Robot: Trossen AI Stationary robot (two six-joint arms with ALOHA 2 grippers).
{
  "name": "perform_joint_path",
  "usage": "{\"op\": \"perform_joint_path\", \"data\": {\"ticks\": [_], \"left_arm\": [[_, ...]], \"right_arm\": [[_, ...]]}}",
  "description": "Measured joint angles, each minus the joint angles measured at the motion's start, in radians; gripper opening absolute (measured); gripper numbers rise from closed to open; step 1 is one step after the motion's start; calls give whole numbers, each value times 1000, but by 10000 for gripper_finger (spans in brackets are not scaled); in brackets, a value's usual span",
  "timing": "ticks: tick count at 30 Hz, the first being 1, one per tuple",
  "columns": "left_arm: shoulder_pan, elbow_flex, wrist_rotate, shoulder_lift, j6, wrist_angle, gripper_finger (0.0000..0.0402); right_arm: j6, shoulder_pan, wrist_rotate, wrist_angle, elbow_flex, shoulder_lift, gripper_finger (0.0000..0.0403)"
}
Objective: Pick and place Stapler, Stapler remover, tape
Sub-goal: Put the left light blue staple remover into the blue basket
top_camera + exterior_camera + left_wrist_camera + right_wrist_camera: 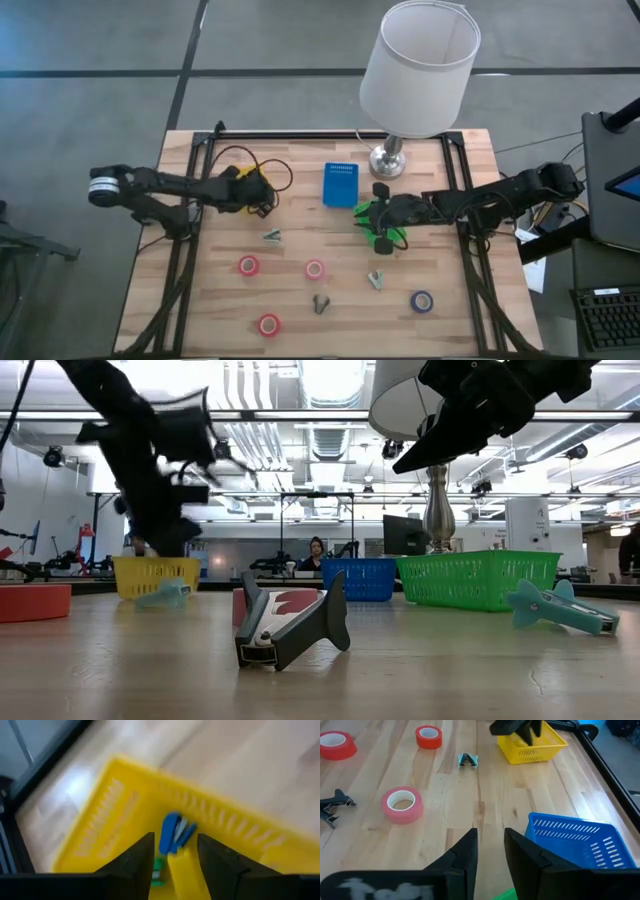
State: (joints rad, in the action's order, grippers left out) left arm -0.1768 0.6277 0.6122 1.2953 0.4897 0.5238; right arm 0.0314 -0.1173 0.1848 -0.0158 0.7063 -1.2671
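My left gripper [175, 851] is open above the yellow basket [105, 820], which holds a blue stapler [171, 833] and something green [157, 870] on its floor. My right gripper [490, 845] is mostly closed and empty over the green basket [378, 222]. On the table lie two red tape rolls [248, 265] [268, 324], a pink one [314, 268] and a blue one [422, 300]. Two teal staple removers [273, 236] [376, 280] and a dark one [320, 302] rest between them.
A blue basket [340, 183] stands between the yellow basket and the green one. A lamp with a white shade [418, 65] stands on its metal base [387, 160] at the far edge. Cables [262, 160] loop near the yellow basket. People sit in the room beyond the table.
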Motion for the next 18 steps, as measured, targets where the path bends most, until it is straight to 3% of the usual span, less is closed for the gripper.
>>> {"op": "perform_joint_path", "data": {"ticks": [7,12,18], "left_arm": [[21,89,-21,-71,-68,-13,137],[93,78,-42,-87,-150,-120,129],[231,19,-256,-77,-158,-228,130]], "right_arm": [[-28,2,4,0,0,0,88],[-82,4,50,0,0,0,101],[-85,4,51,-3,-8,0,115]]}}
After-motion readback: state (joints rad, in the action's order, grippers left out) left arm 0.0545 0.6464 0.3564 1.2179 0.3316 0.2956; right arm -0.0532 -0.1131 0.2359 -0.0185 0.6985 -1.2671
